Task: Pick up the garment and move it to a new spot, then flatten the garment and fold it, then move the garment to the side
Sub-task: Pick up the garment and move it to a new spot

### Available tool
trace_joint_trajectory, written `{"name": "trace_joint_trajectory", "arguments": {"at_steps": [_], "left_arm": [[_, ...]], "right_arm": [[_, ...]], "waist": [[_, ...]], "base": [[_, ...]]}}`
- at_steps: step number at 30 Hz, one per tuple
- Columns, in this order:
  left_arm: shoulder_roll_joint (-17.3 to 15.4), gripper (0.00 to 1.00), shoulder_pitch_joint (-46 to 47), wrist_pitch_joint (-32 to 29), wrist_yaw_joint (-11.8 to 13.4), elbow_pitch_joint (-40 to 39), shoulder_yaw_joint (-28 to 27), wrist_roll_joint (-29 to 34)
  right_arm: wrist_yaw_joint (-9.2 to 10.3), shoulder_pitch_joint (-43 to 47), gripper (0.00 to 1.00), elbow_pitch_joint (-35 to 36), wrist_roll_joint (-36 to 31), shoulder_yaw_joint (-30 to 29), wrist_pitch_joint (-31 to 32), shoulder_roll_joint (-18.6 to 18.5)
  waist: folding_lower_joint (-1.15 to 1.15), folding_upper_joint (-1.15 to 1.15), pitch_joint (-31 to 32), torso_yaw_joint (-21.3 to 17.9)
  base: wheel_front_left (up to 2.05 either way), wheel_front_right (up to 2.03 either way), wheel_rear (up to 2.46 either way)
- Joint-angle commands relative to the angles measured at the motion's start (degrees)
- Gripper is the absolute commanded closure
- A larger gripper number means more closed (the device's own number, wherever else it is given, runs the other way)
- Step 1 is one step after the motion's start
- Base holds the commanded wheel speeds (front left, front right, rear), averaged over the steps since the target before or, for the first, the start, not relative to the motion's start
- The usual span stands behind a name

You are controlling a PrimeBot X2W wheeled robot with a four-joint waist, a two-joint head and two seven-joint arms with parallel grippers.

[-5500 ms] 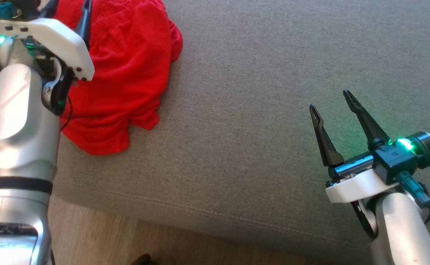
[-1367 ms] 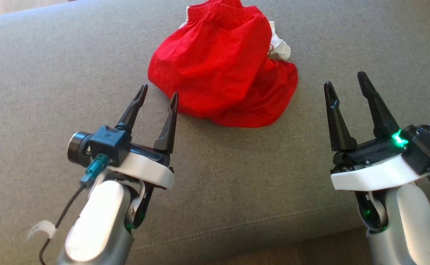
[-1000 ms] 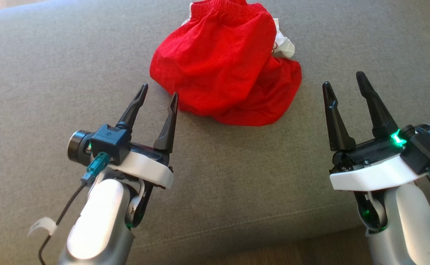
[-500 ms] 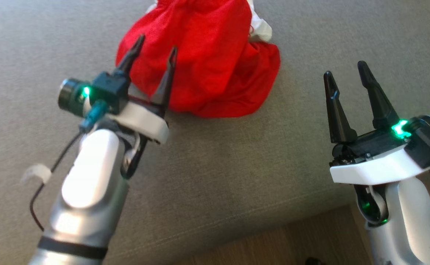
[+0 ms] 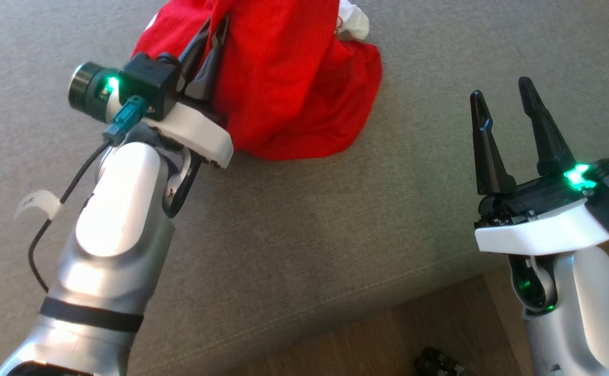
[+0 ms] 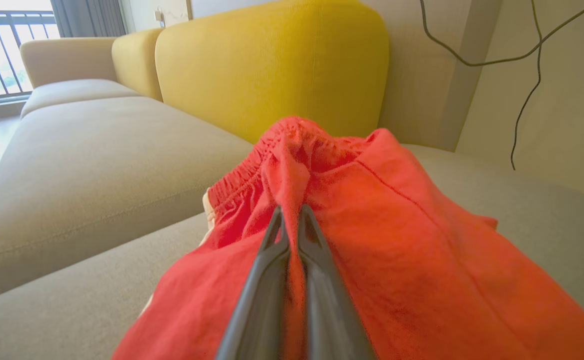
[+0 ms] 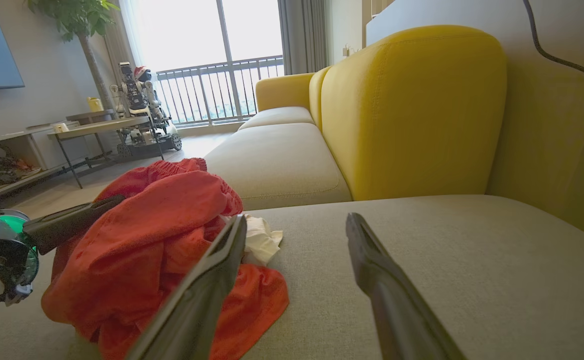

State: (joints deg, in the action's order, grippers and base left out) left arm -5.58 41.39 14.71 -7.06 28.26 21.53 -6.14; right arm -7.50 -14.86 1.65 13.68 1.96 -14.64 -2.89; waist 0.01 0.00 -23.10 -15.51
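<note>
Two end effectors, one red garment (image 5: 294, 78).
The left end effector (image 5: 214, 28) pinched the garment's fold tight, upper left; the right end effector (image 5: 500, 90) gaped wide, empty.

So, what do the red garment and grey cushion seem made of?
Red garment: probably thin matte knit fabric; it crumples softly, with a gathered waistband. Grey cushion: matte woven upholstery cloth, seemingly; fine weave and a stitched seam show.
</note>
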Motion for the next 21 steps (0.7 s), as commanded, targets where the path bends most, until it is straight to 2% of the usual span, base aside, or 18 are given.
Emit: {"name": "trace_joint_trajectory", "arguments": {"at_steps": [1,8,15,21], "left_arm": [[-1.6,1.0,1.8,0.3,-0.1,-2.9,-1.4,0.2],[-0.9,1.0,1.3,0.3,-0.3,-10.9,-4.6,-4.6],[-6.2,1.0,2.8,0.3,-0.4,-14.3,-7.6,-6.8],[-11.1,1.0,1.4,0.3,0.4,-15.7,-12.5,-8.1]], "right_arm": [[0.01,-1.2,0.0,1.8,0.1,0.9,-0.4,0.0],[0.01,-0.8,0.0,1.4,-1.3,1.3,-0.4,0.0],[0.01,1.0,0.0,0.5,-2.2,1.9,-0.4,0.0],[0.01,2.6,0.0,0.1,-2.6,2.2,-0.4,0.0]], "waist": [[-0.01,0.0,0.4,0.7],[-0.01,0.0,3.8,5.1],[-0.01,0.0,8.1,9.7],[-0.01,0.0,11.1,12.7]], "base": [[0.0,0.0,0.0],[0.0,0.0,0.0],[0.0,0.0,0.0],[0.0,0.0,0.0]]}}
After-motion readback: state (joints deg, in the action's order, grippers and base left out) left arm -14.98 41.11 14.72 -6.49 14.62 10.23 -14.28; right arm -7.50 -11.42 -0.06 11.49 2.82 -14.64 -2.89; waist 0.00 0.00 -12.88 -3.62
